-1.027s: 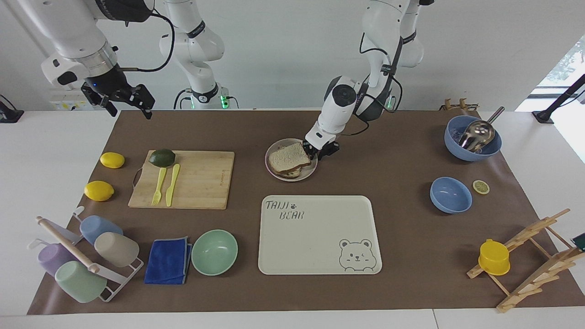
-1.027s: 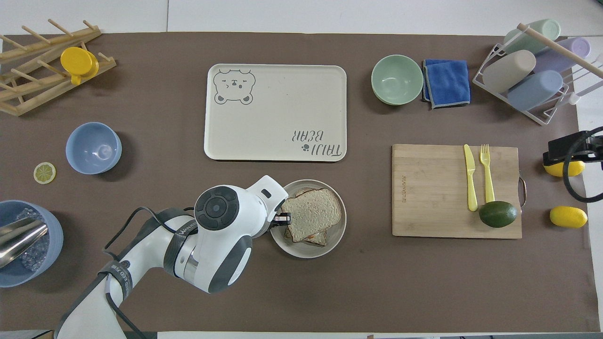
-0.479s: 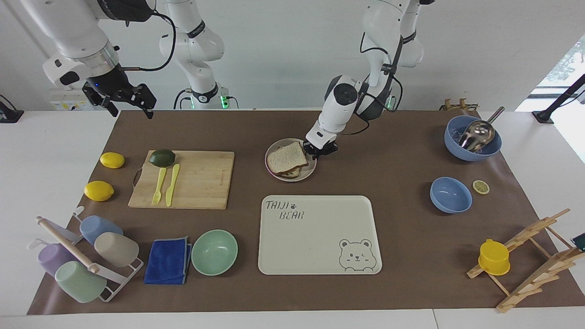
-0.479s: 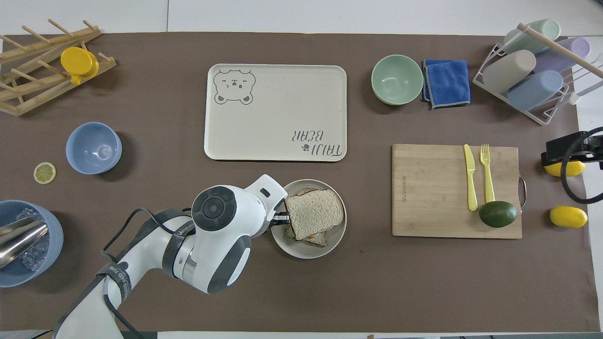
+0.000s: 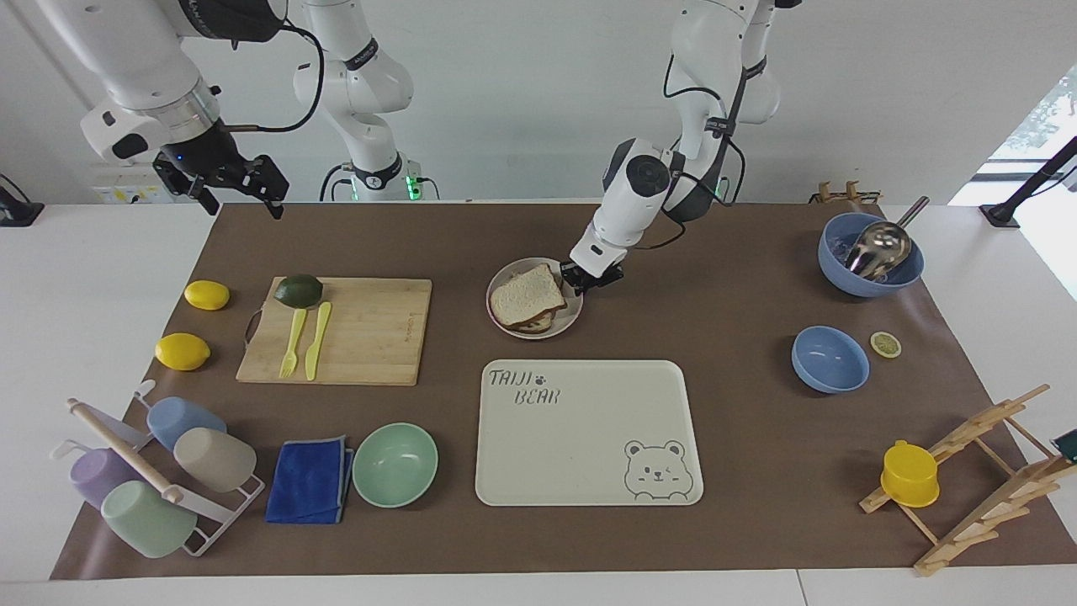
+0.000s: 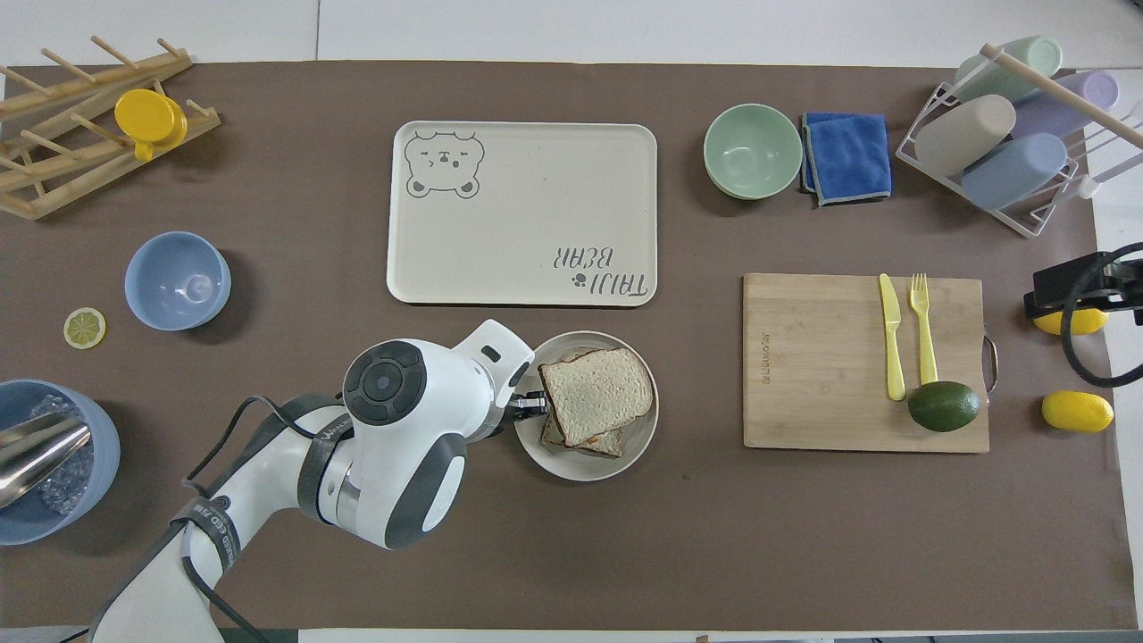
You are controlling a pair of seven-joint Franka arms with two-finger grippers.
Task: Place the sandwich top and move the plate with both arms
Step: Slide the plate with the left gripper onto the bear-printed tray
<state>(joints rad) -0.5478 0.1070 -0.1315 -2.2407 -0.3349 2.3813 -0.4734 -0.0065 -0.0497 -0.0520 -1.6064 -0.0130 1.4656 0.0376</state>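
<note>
Since a second ago my left arm has shifted its gripper slightly at the plate's rim and the plate [image 5: 575,316] [image 6: 638,442] has slid a little with it, while the sandwich top has stayed askew on the stack. On the brown-covered bench [image 5: 724,471] [image 6: 714,554] the largest piece is the cream bear-print tray [image 5: 589,454] [image 6: 500,241], just beyond which, nearer the robots, sits the plate. I count one plate, one tray, one wooden cutting board [image 5: 370,332] [image 6: 821,393], two blue bowls, one mint-green bowl [image 5: 395,465] [image 6: 752,150], two lemons and one avocado [image 5: 298,290] [image 6: 944,406]. My left end effector [image 5: 594,277] [image 6: 529,406] is low at the plate's rim on the left arm's side, touching the edge of the bread; whether it grips the rim I cannot tell. My right end effector [image 5: 238,187] [image 6: 1085,284] waits raised over the bench's right-arm end, fingers spread wide. The sandwich top [image 5: 527,293] [image 6: 596,394] lies flat on the lower slice, pale speckled crumb with a brown crust, slightly askew.
</note>
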